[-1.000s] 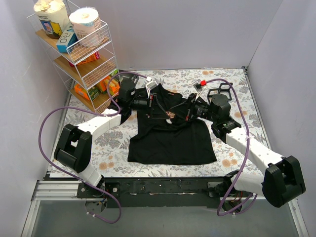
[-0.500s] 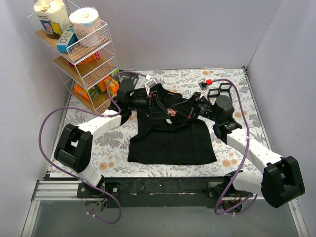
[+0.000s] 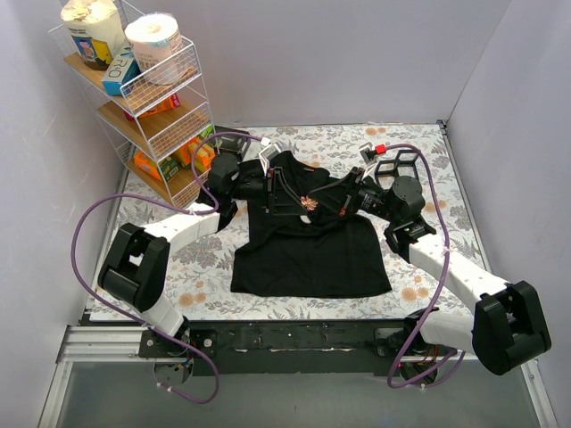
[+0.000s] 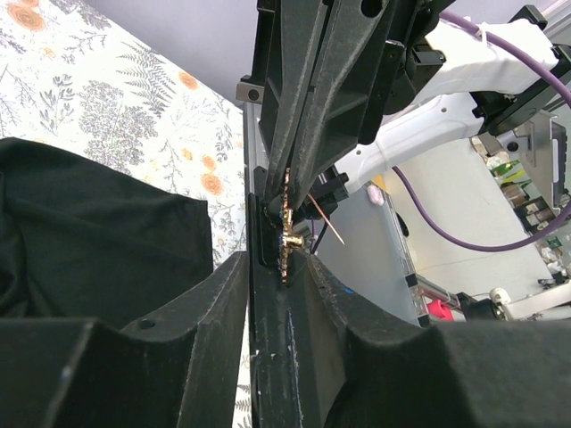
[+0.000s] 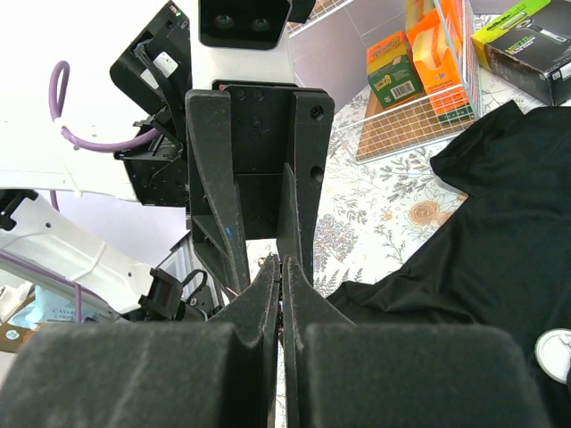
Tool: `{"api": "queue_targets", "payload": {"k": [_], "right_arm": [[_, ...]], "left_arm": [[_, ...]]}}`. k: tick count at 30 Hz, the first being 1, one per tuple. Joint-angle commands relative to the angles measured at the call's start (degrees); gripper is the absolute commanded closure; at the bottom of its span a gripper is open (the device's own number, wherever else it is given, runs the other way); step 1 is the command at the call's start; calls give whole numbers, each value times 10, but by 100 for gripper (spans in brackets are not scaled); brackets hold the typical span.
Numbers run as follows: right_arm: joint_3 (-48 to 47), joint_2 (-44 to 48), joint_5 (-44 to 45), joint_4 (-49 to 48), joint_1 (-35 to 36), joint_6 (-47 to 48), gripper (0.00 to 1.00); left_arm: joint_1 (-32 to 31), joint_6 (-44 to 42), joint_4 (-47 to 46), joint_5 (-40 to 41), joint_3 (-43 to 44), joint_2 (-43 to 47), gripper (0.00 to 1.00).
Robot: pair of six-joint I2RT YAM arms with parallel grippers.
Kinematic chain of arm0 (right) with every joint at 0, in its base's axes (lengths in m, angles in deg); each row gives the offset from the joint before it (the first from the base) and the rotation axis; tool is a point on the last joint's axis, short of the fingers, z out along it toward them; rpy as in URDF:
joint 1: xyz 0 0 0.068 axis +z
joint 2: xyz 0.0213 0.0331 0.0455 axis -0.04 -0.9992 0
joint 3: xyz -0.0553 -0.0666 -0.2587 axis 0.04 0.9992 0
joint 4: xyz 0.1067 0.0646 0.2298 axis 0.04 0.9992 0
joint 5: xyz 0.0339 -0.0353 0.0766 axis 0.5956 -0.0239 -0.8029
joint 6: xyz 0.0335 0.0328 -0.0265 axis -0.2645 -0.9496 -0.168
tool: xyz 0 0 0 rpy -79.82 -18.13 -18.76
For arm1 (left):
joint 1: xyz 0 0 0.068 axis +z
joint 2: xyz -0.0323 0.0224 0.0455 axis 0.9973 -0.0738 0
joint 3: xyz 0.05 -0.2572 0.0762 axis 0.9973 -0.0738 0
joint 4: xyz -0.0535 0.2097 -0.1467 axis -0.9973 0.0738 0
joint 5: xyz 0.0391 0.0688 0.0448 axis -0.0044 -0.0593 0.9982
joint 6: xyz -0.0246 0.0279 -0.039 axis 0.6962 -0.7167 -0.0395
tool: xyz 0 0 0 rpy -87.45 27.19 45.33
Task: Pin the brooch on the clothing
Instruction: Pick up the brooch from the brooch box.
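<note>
The black T-shirt (image 3: 308,254) lies flat on the flowered table, its collar away from the arm bases. Just above its chest the two grippers meet tip to tip. The small gold-toned brooch (image 3: 308,203) sits at that meeting point. My right gripper (image 5: 282,267) is shut, and the brooch (image 4: 287,241) shows at its fingertips. My left gripper (image 4: 278,259) stands open, its fingers (image 5: 214,187) straddling the right fingertips and the brooch without pinching them. A thin pin sticks out beside the brooch. Shirt cloth (image 4: 98,232) lies below and to the left.
A wire shelf rack (image 3: 152,107) with boxes and paper rolls stands at the back left, close behind the left arm. A black open frame (image 3: 397,165) and a red-tipped part (image 3: 378,148) lie at the back right. Purple cables loop off both arms.
My left gripper's jaws have come apart from a shut grip. Both grippers and the brooch have shifted slightly away from the bases; the right gripper stays shut.
</note>
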Motion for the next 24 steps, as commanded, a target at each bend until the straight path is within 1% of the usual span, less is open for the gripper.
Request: {"api": "queue_targets", "payload": {"k": [1, 5, 8, 19, 24], "right_arm": [[3, 2, -11, -47, -1, -8, 99], [6, -2, -13, -48, -1, -10, 99], [8, -7, -15, -52, -1, -12, 99], [15, -15, -19, -58, -2, -14, 99], [16, -16, -19, -60, -1, -15, 99]], "left_arm": [[-2, 18, -35, 13, -10, 6, 70], [-2, 48, -81, 14, -21, 2, 74], [-2, 64, -97, 18, -27, -2, 76], [-2, 73, -113, 26, -34, -2, 80], [-1, 83, -123, 26, -35, -7, 91]]}}
